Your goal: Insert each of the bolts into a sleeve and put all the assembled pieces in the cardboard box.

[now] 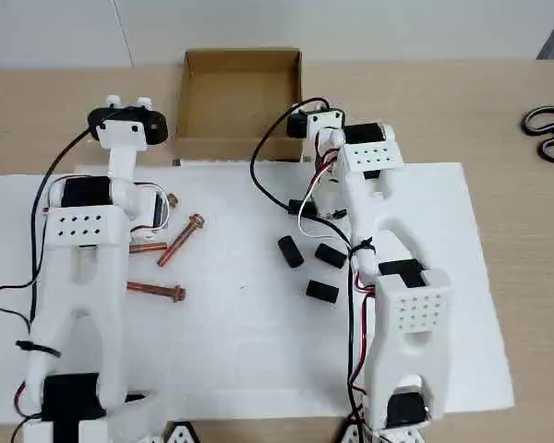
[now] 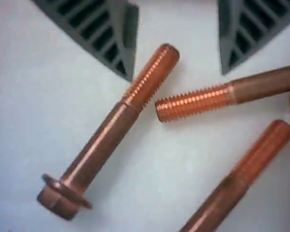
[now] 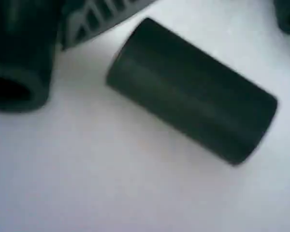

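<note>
On the white sheet (image 1: pixel 249 360) spread over the table (image 1: pixel 499 101), the copper bolts (image 1: pixel 157 292) lie loose beside the left arm (image 1: pixel 83 277), some of them partly hidden under it. The left gripper (image 2: pixel 176 70) hangs low over this cluster with its jaws spread wide, grasping nothing. In its wrist view the threaded end of a slanted bolt (image 2: pixel 111 130) lies flat on the sheet between the two dark fingers (image 2: pixel 104 31), close to the tip of one. A second bolt (image 2: pixel 222 94) points its threaded tip toward the slanted bolt, near it but apart, and a third bolt (image 2: pixel 241 179) lies alongside. Several black sleeves (image 1: pixel 321 292) rest on the sheet beside the right arm (image 1: pixel 388 231), well apart from the bolts. In the right wrist view one sleeve (image 3: pixel 191 118) lies on its side, and a neighbouring sleeve (image 3: pixel 19 63) shows its open bore. The right gripper (image 3: pixel 99 19) is close above them, and it cannot be told whether it is released or clenched. The cardboard box (image 1: pixel 242 101) stands open side up at the far edge of the sheet, between the two arms. A pair of scissors (image 1: pixel 549 131) lies off the sheet at the table's right edge.
</note>
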Controlling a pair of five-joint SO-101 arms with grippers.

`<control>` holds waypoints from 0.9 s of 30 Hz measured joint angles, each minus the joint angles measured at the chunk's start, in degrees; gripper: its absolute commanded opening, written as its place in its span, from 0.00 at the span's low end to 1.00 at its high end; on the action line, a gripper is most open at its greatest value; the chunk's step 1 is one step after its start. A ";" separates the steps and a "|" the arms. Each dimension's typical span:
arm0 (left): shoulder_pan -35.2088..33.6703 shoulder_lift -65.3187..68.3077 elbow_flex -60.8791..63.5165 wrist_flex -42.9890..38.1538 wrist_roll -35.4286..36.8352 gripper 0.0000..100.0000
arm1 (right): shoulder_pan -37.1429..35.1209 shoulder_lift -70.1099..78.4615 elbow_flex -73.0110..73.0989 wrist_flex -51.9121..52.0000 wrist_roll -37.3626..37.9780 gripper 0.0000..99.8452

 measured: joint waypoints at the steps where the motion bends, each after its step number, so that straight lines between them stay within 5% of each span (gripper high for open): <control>1: -0.18 0.00 0.00 0.00 0.26 0.11 | 0.00 0.09 0.00 0.00 0.00 0.19; 27: -0.18 0.00 2.29 -3.43 0.00 0.11 | -1.67 1.14 -4.22 -0.70 2.37 0.19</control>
